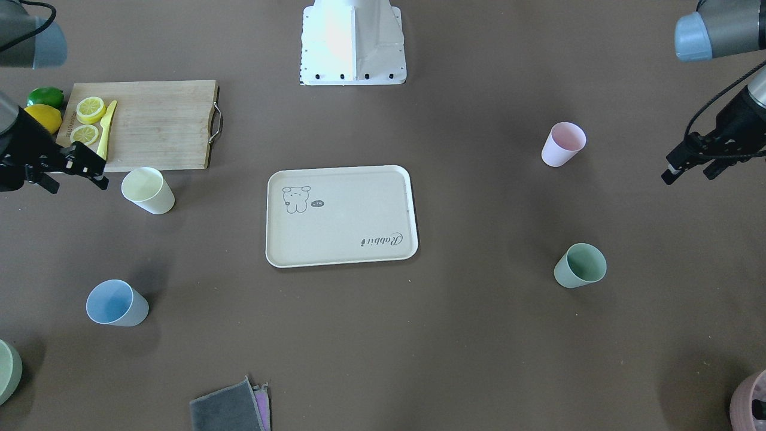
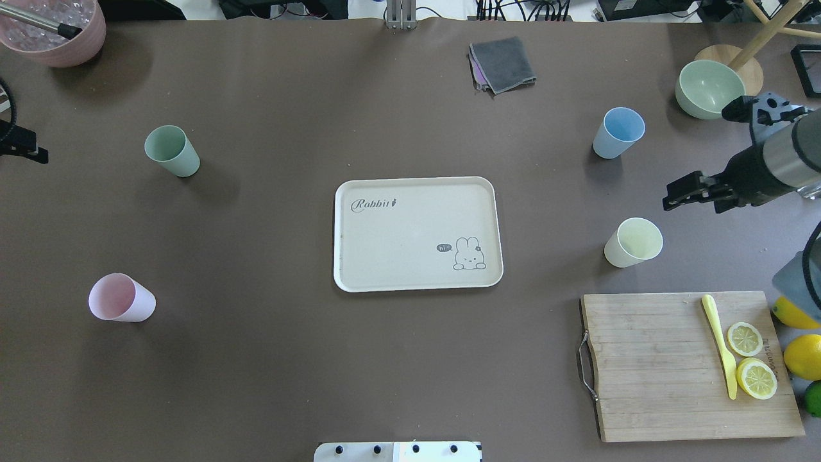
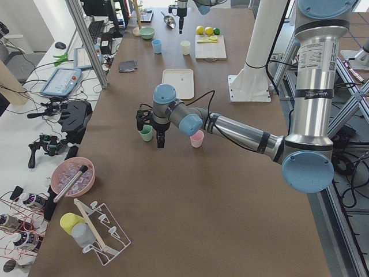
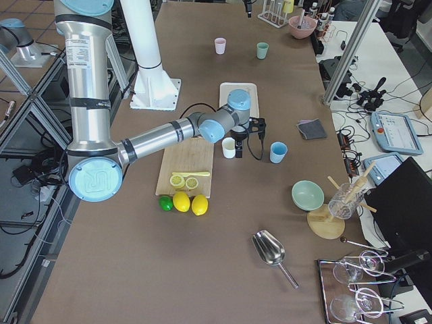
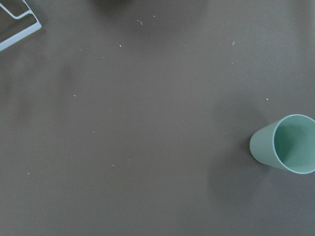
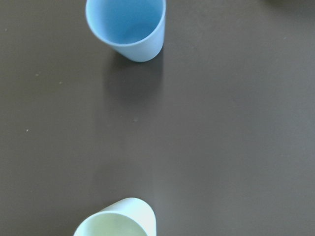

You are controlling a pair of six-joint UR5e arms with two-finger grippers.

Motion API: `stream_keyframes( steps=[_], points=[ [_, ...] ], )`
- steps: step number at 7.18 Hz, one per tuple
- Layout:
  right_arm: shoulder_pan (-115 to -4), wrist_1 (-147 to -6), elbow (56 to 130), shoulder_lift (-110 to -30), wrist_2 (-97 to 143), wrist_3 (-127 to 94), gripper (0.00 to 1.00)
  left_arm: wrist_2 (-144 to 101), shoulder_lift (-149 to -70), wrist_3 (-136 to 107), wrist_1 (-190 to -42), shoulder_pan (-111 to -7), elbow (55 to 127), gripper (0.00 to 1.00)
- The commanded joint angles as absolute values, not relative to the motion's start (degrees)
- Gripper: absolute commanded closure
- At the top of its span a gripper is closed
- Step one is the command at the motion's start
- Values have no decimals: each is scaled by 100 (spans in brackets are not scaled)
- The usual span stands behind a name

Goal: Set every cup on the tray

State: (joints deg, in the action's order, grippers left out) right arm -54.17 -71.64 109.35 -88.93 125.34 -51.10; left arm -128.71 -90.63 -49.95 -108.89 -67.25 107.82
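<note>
The cream tray (image 2: 410,244) lies in the middle of the table with nothing on it. All the cups stand upright on the table. The pale yellow cup (image 2: 633,242) and the light blue cup (image 2: 618,132) stand on my right. The pink cup (image 2: 121,298) and the mint green cup (image 2: 171,150) stand on my left. My right gripper (image 2: 693,205) is open and empty, just right of the yellow cup and above the table. My left gripper (image 1: 687,178) is open and empty, outward of the pink cup (image 1: 563,143). The left wrist view shows the green cup (image 5: 285,150).
A wooden cutting board (image 2: 654,372) with lemon slices and a yellow knife lies at my near right, with whole lemons beside it. A sage-green bowl (image 2: 709,88) is at the far right, a mauve pot (image 2: 54,32) at the far left, and a grey cloth (image 2: 503,64) at the far edge.
</note>
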Motion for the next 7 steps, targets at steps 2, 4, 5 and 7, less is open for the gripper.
stream_keyframes(
  steps=[2,4,5,7],
  points=[
    [-4623,-7110,11022,-8973,11909,-5652,0,-12841,-9088,-5203,-10890,-6548,10925,2],
    [-4614,-7049,10873,-9018,11909,-5625,0,-12841,-9097,-5203,-10890,-6530,10934,2],
    [-4606,-6927,10742,-8991,11909,-5651,2,-12841,-9088,-5203,-10890,-6530,10942,2],
    [-4562,-6873,10661,-8939,11874,-5695,97,-12841,-9079,-5203,-10890,-6513,11030,2]
  ],
)
